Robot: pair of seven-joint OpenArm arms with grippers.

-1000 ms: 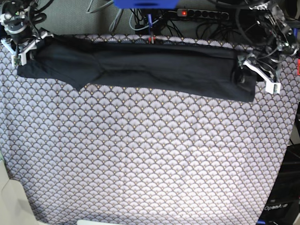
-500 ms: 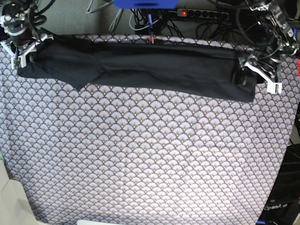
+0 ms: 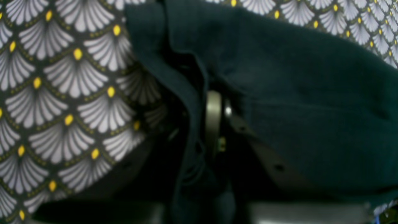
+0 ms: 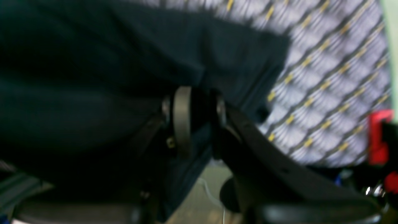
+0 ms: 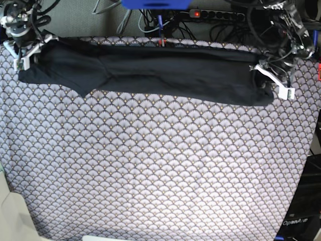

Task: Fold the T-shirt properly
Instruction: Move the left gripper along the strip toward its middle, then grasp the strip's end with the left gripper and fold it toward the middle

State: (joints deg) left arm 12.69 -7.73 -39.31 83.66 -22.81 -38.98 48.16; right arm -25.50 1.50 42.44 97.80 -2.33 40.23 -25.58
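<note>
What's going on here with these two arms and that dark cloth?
A two-armed robot is folding a black T-shirt. The shirt lies as a long, narrow band along the far edge of a table covered with a fan-patterned tablecloth. Each arm is at one end of the band: the left tool is shut on the fabric at its end, and the right tool is closing on the other end. The rest of the cloth-covered table in front of them holds nothing else that shows.
</note>
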